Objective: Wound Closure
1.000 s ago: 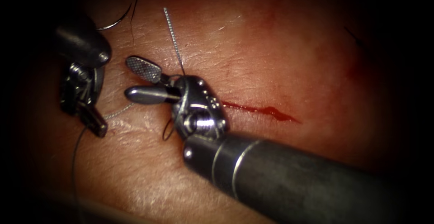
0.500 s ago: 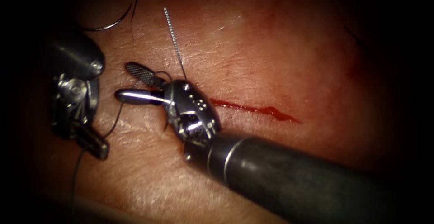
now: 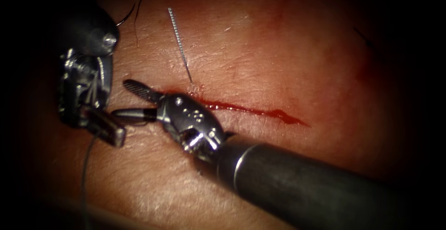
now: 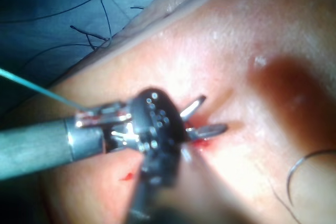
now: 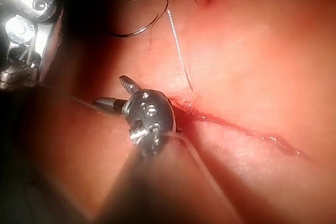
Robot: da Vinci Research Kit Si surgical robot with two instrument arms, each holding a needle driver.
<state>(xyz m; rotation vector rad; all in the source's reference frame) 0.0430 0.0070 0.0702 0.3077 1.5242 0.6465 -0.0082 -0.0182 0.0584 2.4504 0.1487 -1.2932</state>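
the right tool [image 3: 139, 101] slants in from the tissue's [image 3: 260, 58] near right edge, jaws apart and empty at the cut's [image 3: 260, 111] left end. just left, the left tool [image 3: 104, 127] hangs shut on the thread [image 3: 85, 169]. judged: keep that strand taut. the needle [image 5: 137, 29] lies free near the far edge.

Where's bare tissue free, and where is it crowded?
Free: tissue above the cut, right of the thread end; also tissue between left claw and right shaft. Crowded: the cut's left end, with right claw open, empty, left claw gripping thread. The needle lies loose upper left, outside tissue.
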